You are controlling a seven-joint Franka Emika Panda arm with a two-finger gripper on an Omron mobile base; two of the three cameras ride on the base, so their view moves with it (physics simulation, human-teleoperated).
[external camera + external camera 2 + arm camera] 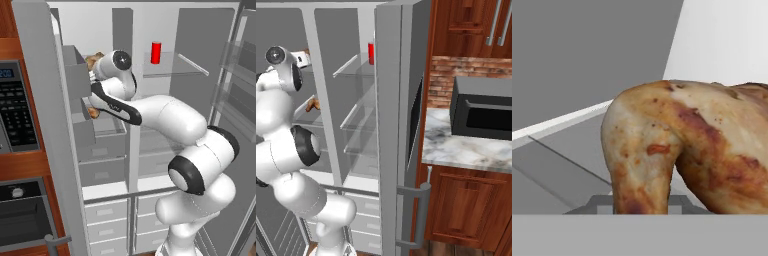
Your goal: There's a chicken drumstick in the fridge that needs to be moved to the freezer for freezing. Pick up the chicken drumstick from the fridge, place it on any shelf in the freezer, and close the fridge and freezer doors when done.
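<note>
carrying the chicken drumstick into the freezer.

jaws clamped tight on the drumstick, which fills the space just ahead of them, held above a glass shelf and not yet resting on it. next: lower onto the shelf, release, pull back, then swing both doors shut. red can well off to the side.
</note>
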